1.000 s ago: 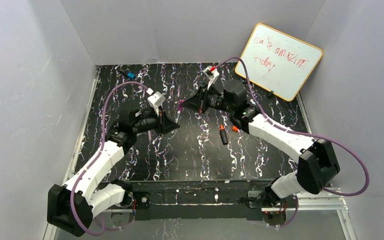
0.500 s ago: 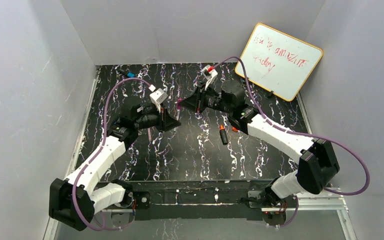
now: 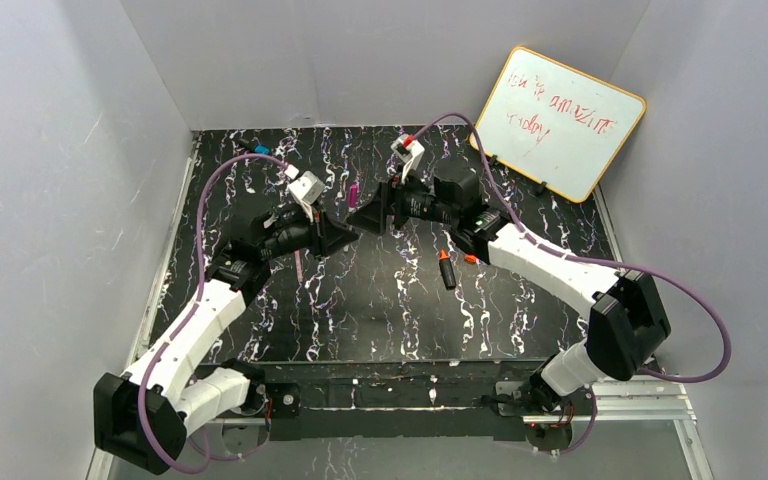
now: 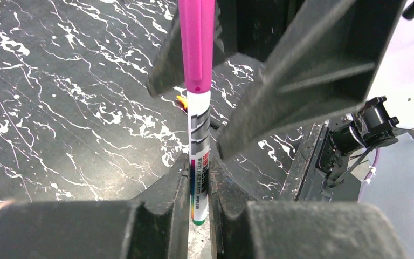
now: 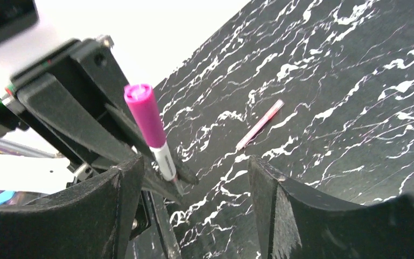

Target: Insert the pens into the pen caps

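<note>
Upright white pen (image 4: 198, 135) wears magenta cap (image 4: 196, 43) on top; slim pink pen (image 5: 260, 125) lies flat; black marker (image 3: 447, 271) lies near orange cap (image 3: 470, 258).

White pen (image 4: 198, 145) in the left claw (image 4: 198, 181): magenta cap (image 4: 196, 43) cut off above; orange object (image 4: 180, 101) beyond it, mostly hidden.

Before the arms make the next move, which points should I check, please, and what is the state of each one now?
1. Magenta plastic cap seated on slim white pen: ok, no gap shows.
2. Left gripper shut on the pen's barrel: ok.
3. Right gripper open, fingers apart from the cap: ok.
4. Slim pink-purple pen lying free on the black marbled table: ok.
5. Short black marker with orange-red end capped: not ok; small orange cap lies beside it, apart.
</note>
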Available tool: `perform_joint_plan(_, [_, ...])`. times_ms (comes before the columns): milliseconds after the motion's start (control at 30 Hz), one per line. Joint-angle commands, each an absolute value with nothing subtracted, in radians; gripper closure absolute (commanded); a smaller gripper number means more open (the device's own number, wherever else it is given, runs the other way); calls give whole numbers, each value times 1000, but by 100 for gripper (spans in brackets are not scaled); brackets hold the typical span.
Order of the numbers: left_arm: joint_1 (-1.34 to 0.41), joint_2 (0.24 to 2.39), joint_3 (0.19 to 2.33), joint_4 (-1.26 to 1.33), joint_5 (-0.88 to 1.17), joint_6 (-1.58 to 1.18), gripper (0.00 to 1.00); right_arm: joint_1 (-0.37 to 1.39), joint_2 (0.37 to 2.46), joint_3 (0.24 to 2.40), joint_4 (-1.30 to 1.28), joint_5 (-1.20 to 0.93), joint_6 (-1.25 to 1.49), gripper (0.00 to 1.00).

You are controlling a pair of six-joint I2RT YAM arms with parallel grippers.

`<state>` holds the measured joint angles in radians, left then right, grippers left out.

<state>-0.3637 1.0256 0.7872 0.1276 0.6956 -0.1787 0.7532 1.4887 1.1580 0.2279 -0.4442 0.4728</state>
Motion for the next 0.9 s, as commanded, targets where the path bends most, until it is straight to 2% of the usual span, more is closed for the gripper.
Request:
perform_joint_plan(0, [-364,994,758,114,715,-169,100,737,1468,1194,364,-410,489,24])
perform_joint_plan(267, [-364,1016,753,115,722,-172,100,729,1471,1244,408,-478,479,30])
perform_joint_plan(400, [-364,1022,750,115,721,-169,100,727,1485,1263,409,-490,480,40])
perform_joint_plan(600, [-364,1025,746,116,722,-167,100,726,1508,1286,400,-514,488,50])
perform_joint_plan(867, [-364,1029,752,118,724,-164,100,726,1531,1281,387,-528,492,51])
